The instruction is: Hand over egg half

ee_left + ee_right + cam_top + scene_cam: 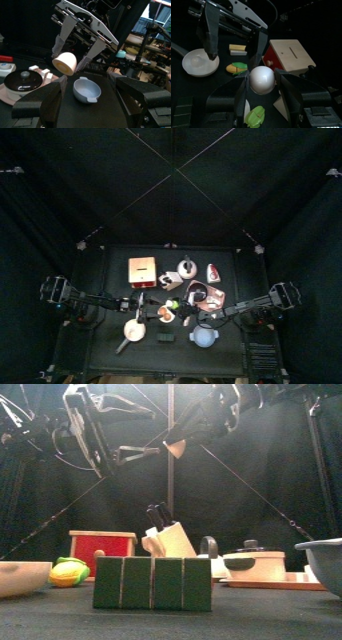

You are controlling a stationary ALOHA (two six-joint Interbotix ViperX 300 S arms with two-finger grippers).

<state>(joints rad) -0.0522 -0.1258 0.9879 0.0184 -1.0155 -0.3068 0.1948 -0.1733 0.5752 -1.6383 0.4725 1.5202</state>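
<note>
Nearest to the front camera stood a dark green ribbed block point(151, 582) on the table, with a red box point(102, 549) and a knife block point(167, 536) behind it.

High above these, the egg half point(262, 80) was in the air over the middle of the table. Its white rounded back faced the right wrist camera, so the yolk side was hidden. Its long axis ran along the length of the jaws that held it.

Below it on the table lay a white pan point(198, 62), a yellow-green toy point(236, 67) and a pale bowl point(87, 90). A lidded pot point(23, 80) stood more to the side. None of them touched the egg half, which was between the two grippers.

The right gripper point(70, 61) was clamped on the egg half, one jaw pressing on each of its sides. The left gripper point(234, 53) faced it from the other side with its jaws wide apart. It held nothing and was close to the egg half, but not touching it.
</note>
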